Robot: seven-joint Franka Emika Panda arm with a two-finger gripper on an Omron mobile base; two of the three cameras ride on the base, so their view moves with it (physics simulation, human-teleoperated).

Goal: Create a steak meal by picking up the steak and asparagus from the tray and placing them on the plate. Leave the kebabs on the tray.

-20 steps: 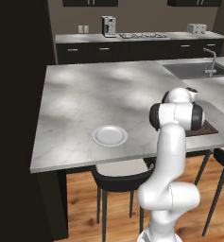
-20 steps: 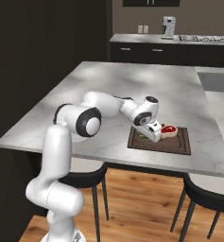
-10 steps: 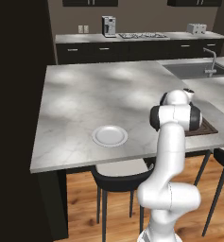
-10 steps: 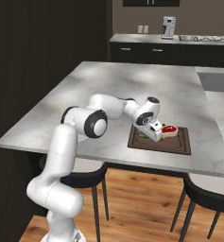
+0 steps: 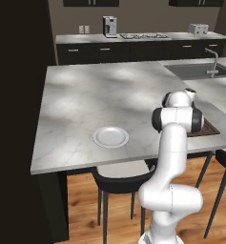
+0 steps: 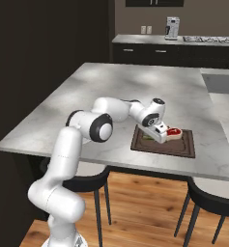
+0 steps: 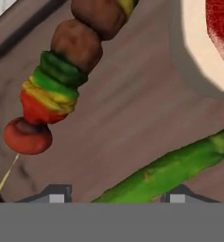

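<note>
My gripper is down on the left part of the dark brown tray, and its jaws stand open. In the hand view the green asparagus runs slanted between the two fingertips, which stand apart from it. The steak, red with a whitish rim, lies just right of the hand, and the steak also fills the hand view's top right corner. A kebab lies to the spear's left. The round pale plate sits bare near the counter's front edge, well left of the tray.
The tray lies close to the counter's front edge, with stools below it. A sink with a faucet is set in the counter behind. My own arm stands in front of most of the tray in the left base view.
The arm's elbow has shifted slightly while the hand stays low over the tray's left part. Steak and plate have not moved.
</note>
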